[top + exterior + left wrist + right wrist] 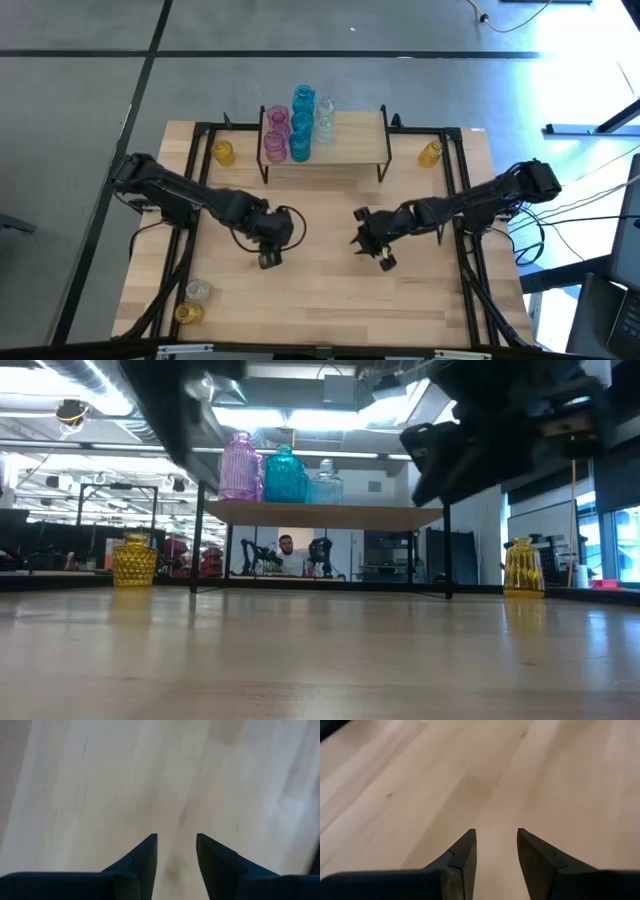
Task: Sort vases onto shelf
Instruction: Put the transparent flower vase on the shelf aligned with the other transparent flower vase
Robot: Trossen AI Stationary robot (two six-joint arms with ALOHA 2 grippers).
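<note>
The shelf (pixel 350 140) stands at the table's far edge, centre. On its board's left part sits a cluster of vases: two pink (pixel 276 135), three teal-blue (pixel 302 125) and at least one clear (pixel 325 118); the right part of the board is bare. So about seven look done.

Left over, still on the table (pixel 330 290): an amber vase (pixel 223 152) just left of the shelf, another amber vase (pixel 430 153) just right of it, and at the near left corner a clear vase (pixel 198 290) with a yellow vase (pixel 187 312) beside it. Four to go, as far as is visible.

Left pincer (pixel 268 258) hangs over the table's middle, left of centre, fingers part-way apart, holding nothing. Right pincer (pixel 383 260) is right of centre, likewise narrow-gapped and empty. Both wrist views show only bare wood between the fingers.
</note>
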